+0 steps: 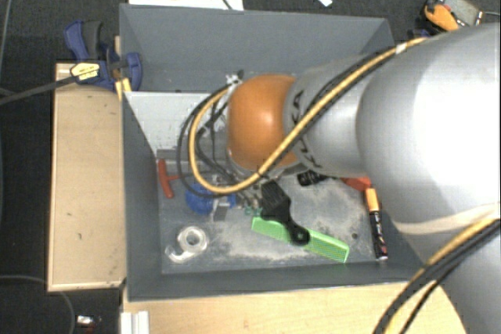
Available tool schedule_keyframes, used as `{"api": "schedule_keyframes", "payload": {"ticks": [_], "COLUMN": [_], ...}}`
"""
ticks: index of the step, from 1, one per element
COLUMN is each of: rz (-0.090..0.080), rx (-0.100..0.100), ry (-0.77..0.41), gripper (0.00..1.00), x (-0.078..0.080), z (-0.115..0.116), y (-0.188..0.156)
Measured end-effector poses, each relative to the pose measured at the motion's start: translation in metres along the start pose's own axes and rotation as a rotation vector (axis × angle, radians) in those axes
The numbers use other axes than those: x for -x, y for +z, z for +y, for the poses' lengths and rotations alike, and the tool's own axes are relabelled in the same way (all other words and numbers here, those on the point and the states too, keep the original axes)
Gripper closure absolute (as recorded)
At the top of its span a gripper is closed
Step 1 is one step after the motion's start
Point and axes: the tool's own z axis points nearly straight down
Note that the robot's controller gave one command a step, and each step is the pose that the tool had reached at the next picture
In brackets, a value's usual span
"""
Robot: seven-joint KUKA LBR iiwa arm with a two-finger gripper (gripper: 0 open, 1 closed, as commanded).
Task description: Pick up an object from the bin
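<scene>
Grey metal bin, holding loose things, one of each: green comb at lower centre; black handled piece lying across the comb's left end; silvery ring at lower left; red stick at left; blue piece at centre-left; black stick with orange tip at right; orange scrap just above it. Orange wrist cover and looped cables blocking the bin's centre. Gripper beneath the cover, just beside the blue piece; released or clenched, cannot tell.
</scene>
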Motion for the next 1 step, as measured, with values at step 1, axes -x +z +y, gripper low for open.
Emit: {"api": "schedule_keyframes", "payload": {"ticks": [1], "rz": [0.000], "rx": [0.000], "ry": [0.002], "gripper": [1.00], "x": [-0.0004], "z": [-0.0002], "y": [-0.0104]}}
